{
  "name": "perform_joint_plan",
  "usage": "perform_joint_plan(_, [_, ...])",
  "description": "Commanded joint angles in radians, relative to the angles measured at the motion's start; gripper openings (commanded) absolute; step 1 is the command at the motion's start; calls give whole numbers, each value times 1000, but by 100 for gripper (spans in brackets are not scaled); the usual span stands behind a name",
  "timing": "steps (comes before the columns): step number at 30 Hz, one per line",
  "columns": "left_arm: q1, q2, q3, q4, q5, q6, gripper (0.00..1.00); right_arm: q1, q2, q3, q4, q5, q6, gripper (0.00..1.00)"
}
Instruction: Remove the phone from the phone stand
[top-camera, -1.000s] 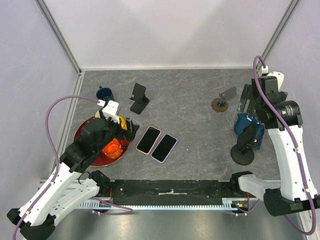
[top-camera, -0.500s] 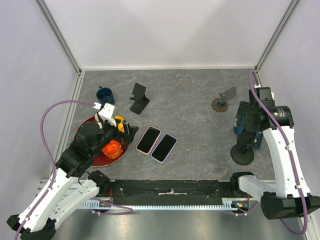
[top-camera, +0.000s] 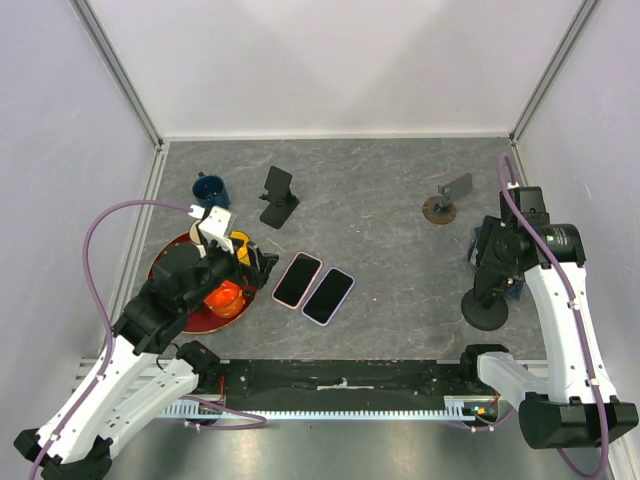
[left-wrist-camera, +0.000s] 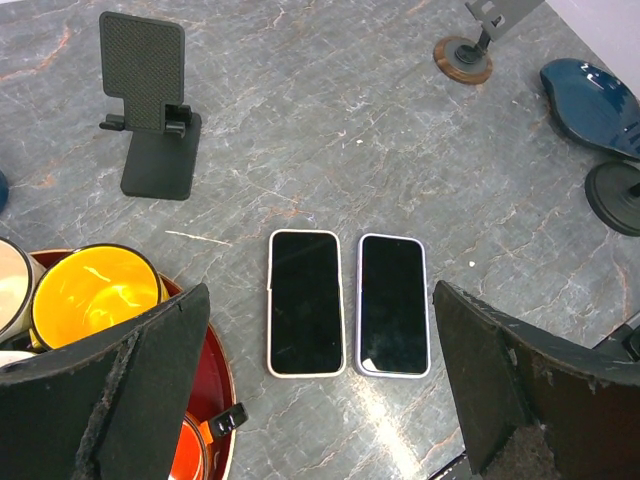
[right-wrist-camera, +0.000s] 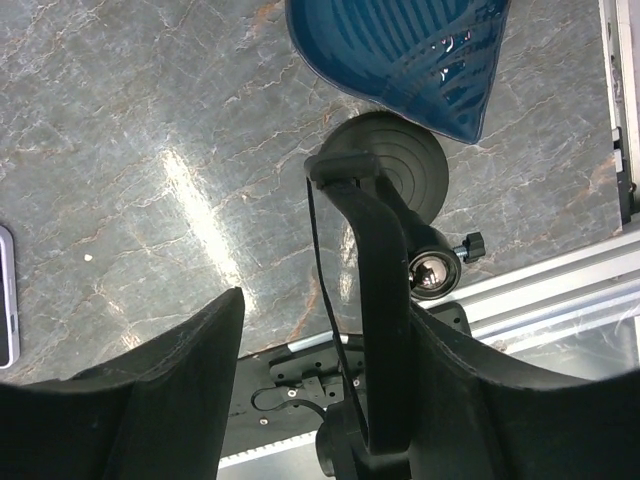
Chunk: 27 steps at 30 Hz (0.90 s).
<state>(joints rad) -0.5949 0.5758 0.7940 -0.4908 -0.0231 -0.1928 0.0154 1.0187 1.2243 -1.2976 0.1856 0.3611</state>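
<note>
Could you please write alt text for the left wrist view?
A white-edged phone and a lilac-edged phone lie flat, side by side, on a grey table, framed by the open fingers of the left gripper. An empty black stand is behind them.

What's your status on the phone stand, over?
Left gripper open, over two flat phones. Right gripper open, straddling phone on stand. Blue dish beside stand, not blocking.

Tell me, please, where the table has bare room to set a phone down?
The widest bare patch is mid-table, between the flat phones and the round stand base, running back to the small brown-footed stand. The far strip behind the black folding stand is also free. It is crowded on the left around the red tray and blue mug.
</note>
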Motion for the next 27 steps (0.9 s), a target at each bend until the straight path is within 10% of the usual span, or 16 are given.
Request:
perform_joint_plan(1, [10, 9, -10, 41, 17, 16, 100, -3, -20, 1, 34, -23, -7, 63])
perform_joint_plan(18, [30, 21, -15, 46, 49, 12, 100, 1, -20, 56, 127, -183, -83, 1])
perform_joint_plan(27, [50, 21, -21, 52, 55, 7, 99, 119, 41, 162, 225, -270, -88, 0])
